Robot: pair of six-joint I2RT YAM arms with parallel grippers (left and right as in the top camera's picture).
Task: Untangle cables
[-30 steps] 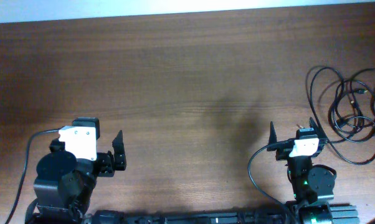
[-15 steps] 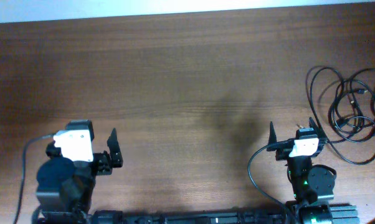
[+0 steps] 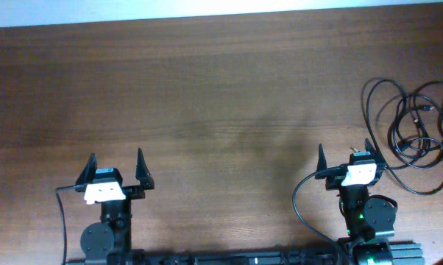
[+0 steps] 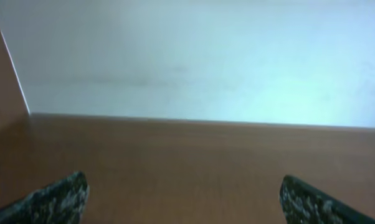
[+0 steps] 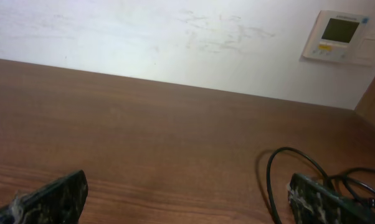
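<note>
Cables [image 3: 411,141] lie tangled at the counter's [image 3: 221,88] right edge, just beside the right claw [image 3: 345,152] and well apart from the left claw [image 3: 115,159]. Both claws stand wide open, empty.
</note>
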